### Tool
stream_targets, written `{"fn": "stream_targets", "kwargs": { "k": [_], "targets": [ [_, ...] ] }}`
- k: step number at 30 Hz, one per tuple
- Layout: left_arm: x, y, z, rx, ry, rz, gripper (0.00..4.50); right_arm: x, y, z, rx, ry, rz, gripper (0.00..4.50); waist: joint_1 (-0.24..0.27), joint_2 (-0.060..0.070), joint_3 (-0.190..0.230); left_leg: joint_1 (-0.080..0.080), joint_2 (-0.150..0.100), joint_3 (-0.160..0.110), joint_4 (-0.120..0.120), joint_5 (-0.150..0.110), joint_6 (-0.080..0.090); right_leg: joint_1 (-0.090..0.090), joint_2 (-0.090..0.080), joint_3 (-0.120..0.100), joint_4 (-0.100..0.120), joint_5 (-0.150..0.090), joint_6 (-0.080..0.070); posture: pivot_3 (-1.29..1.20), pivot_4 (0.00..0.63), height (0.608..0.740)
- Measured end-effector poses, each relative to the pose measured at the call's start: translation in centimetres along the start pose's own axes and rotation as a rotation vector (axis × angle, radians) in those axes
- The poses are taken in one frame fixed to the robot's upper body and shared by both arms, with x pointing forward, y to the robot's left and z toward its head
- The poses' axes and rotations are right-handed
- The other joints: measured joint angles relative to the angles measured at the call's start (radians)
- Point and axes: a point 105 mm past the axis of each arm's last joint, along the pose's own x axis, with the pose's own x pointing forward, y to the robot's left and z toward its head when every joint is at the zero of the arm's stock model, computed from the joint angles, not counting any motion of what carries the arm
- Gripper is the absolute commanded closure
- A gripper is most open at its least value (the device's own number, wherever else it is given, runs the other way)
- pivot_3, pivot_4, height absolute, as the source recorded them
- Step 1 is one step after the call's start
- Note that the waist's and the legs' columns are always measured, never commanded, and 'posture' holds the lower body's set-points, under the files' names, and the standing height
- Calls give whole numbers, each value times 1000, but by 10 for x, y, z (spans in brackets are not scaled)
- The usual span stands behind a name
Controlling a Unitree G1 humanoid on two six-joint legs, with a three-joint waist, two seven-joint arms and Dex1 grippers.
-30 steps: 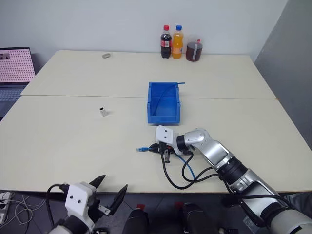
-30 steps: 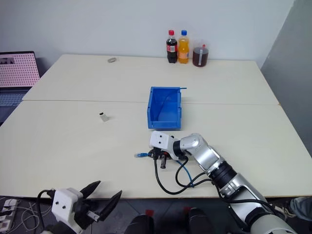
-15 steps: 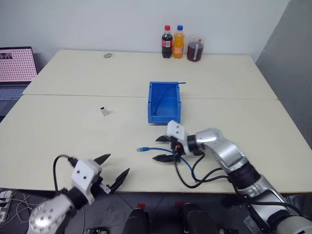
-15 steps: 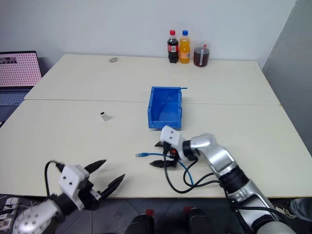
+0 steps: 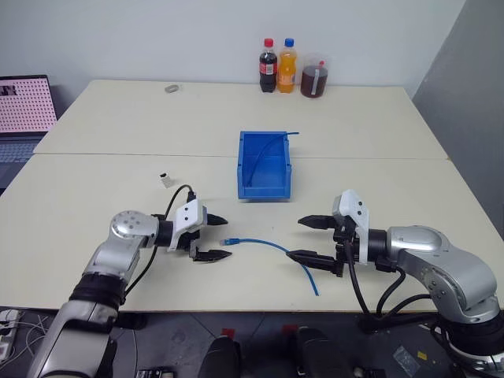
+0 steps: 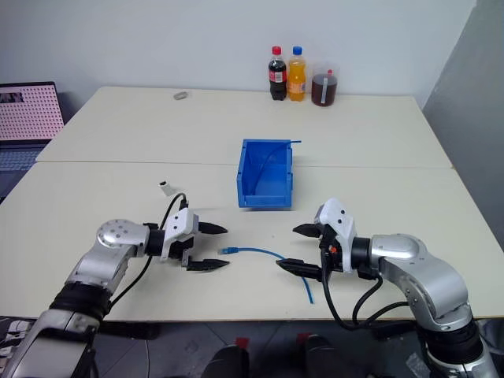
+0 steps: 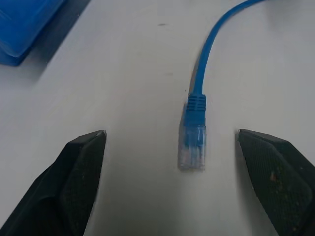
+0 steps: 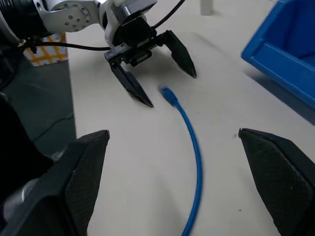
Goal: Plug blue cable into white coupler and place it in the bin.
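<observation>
The blue cable (image 5: 272,246) lies loose on the table in front of the bin (image 5: 264,191), its clear plug (image 7: 193,142) pointing left. My left gripper (image 5: 226,237) is open, low over the table, with one finger on either side of the plug and not touching it. My right gripper (image 5: 294,239) is open too, raised a little above the cable's right half, holding nothing. The white coupler (image 5: 165,179) stands on the table, left of the bin and beyond my left arm. Another thin blue cord (image 5: 272,142) rests inside the bin.
Two bottles (image 5: 268,67) (image 5: 287,66) and a cup of dark drink (image 5: 313,79) stand at the table's far edge. A small grey round object (image 5: 170,89) sits at the far left. A laptop (image 5: 24,106) is off the left side.
My right gripper opened, let go of the cable and drew back to the right. My left arm moved in from near the table's front edge and reached forward to the plug.
</observation>
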Motion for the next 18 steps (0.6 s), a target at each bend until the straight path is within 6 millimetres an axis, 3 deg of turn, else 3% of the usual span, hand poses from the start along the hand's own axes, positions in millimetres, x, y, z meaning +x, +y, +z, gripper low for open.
{"fn": "stream_targets", "kwargs": {
  "k": [5,18],
  "targets": [
    [0,0,2,71,40,-137,1610,-3,-9,-2,15,-5,-102,0,-3,0,0,0,0,0,0,0,0,0,0,1,0,0,0,0,150,740],
    [-9,-6,-4,56,65,-191,4270,-6,-13,-4,28,-15,-156,0,-12,0,0,2,0,0,0,0,0,1,0,1,1,0,0,0,150,740]
  ]
}}
